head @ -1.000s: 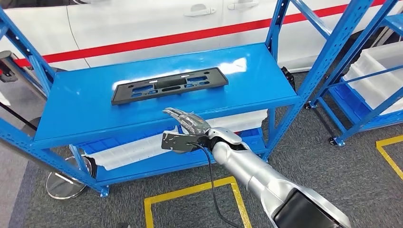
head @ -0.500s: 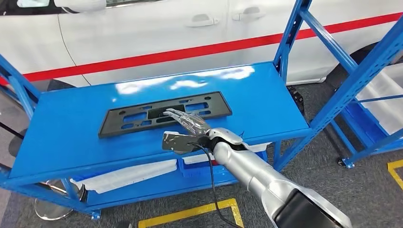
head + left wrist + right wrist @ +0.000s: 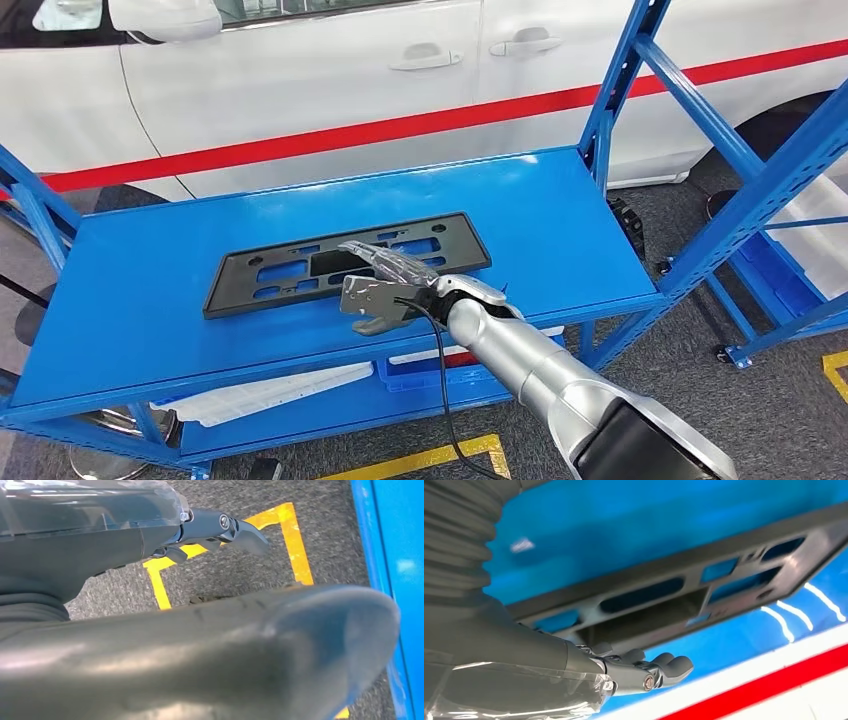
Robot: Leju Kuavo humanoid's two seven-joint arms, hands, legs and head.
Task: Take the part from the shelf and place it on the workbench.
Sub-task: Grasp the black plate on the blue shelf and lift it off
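The part is a long black plate frame [image 3: 462, 248] with several cut-outs, lying flat on the blue shelf top [image 3: 130, 300]. My right hand [image 3: 385, 265] reaches over the shelf's front edge, its fingers stretched out flat just above the middle of the frame's near edge and holding nothing. The right wrist view has the frame [image 3: 649, 570] close beyond my right hand [image 3: 639, 672], whose fingers [image 3: 674, 665] are loosely extended; I cannot tell whether they touch it. My left hand [image 3: 200, 645] hangs low over the floor beside the shelf's blue edge, with nothing in it.
A white car with a red stripe [image 3: 300, 90] stands right behind the shelf. Blue uprights [image 3: 620, 90] rise at the shelf's right end, and a second blue rack [image 3: 790, 150] stands further right. White sheets and a blue crate [image 3: 270, 390] sit on the lower level. Yellow tape [image 3: 430, 460] marks the grey floor.
The whole view has shifted and the shelf is closer. My right hand, which was at the shelf's front edge, now reaches over the black frame.
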